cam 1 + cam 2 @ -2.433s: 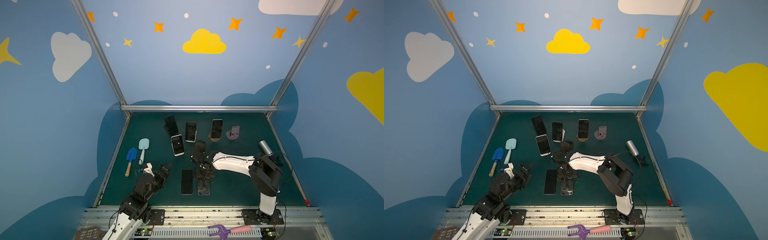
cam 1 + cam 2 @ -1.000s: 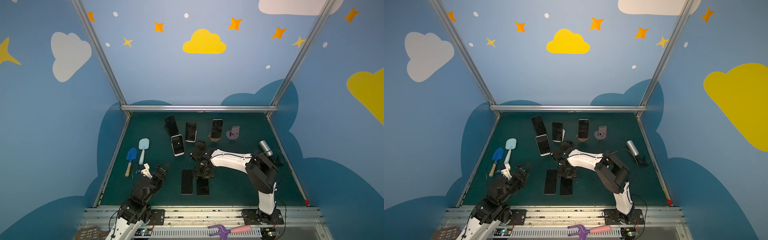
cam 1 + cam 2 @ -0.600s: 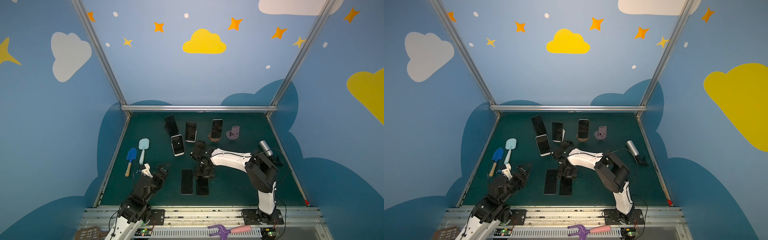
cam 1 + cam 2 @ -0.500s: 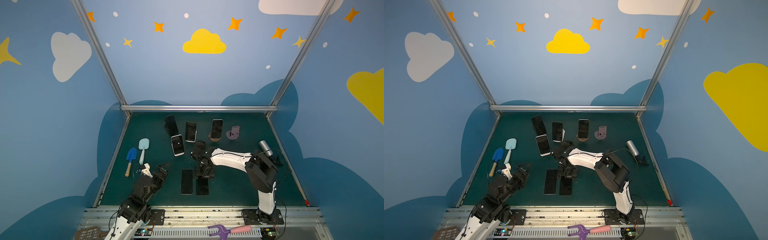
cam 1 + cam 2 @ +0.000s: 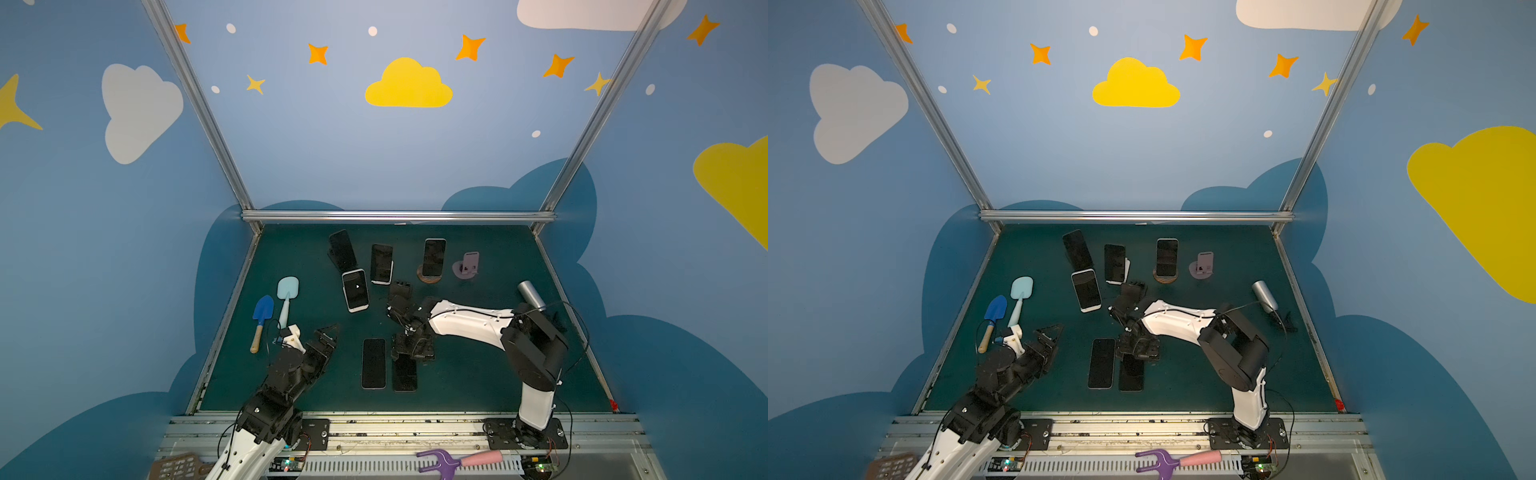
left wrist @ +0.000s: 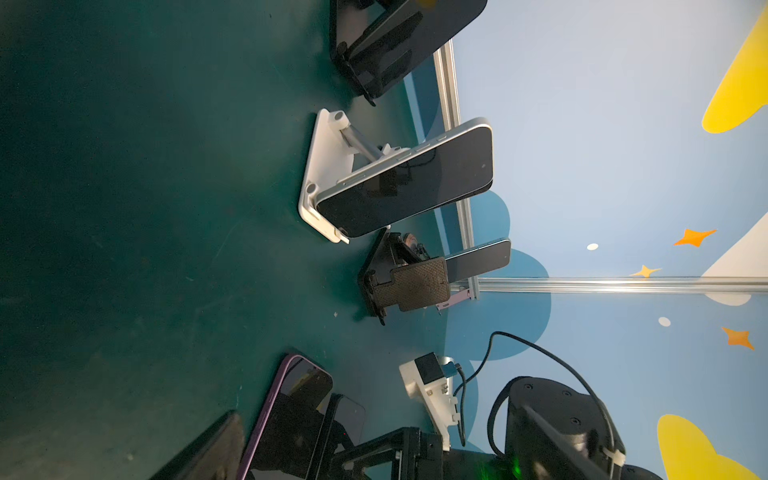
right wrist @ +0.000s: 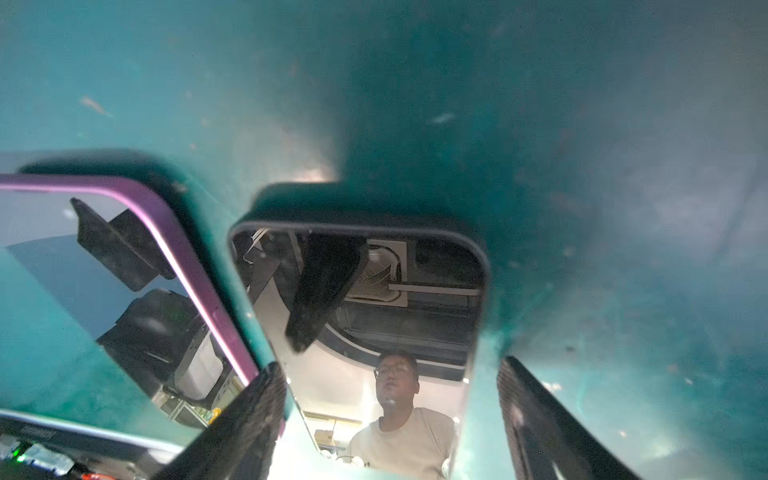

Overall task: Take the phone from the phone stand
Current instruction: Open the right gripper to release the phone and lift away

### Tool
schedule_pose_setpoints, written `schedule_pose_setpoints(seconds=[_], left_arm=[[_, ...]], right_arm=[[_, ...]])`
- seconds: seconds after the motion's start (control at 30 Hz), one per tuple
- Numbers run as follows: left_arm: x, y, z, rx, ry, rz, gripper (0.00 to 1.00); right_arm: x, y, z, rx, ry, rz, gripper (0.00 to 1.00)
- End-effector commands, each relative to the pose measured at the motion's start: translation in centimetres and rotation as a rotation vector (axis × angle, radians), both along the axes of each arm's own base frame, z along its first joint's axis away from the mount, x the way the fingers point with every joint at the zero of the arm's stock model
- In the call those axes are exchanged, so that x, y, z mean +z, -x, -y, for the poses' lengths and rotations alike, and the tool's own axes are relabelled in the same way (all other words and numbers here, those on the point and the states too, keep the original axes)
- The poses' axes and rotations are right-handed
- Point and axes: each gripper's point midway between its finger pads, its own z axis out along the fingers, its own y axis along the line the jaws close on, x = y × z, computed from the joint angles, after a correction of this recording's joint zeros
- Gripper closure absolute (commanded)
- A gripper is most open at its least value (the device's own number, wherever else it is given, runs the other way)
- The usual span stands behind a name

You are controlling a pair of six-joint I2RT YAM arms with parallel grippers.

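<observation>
Right end effector (image 7: 388,368) straddles the flat phone (image 7: 415,299), jaws apart, not gripping.

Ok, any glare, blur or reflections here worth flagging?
Right wrist view: the black phone mirrors a ceiling vent and a person; mat and fingers look soft. Left wrist view: the phone on the white stand is sharp. Both top views: even light, no blur.

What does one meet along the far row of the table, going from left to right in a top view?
phone on black stand → dark phone → phone on round wooden base → pink stand → silver cylinder
</observation>
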Motion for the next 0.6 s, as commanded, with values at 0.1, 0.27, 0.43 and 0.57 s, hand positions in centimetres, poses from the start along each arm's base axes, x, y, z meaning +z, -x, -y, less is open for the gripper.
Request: schedule_pose_setpoints(seconds=[0.1,0.27,0.43,0.57], left_arm=[[2.0,0.1,0.1,-0.020,-0.015,0.042,0.00],[2.7,0.6,-0.2,-0.016,-0.010,0.063,0.00],[2.9,1.2,-0.6,-0.006,-0.008,0.064,0.00],[2.3,1.5,-0.8,-0.004,-0.008,0.049,0.00]], right_arm=[[4.6,-2.1,1.5,0.043,0.016,0.131,0.14],[9.6,-4.8,2.4,0.070,0.042,0.291,0.12],[13.6,-8.3,3.1,0.042,0.079,0.455,0.11],[15.9,-11.7,2.7,0.032,0.090,0.598,0.09]])
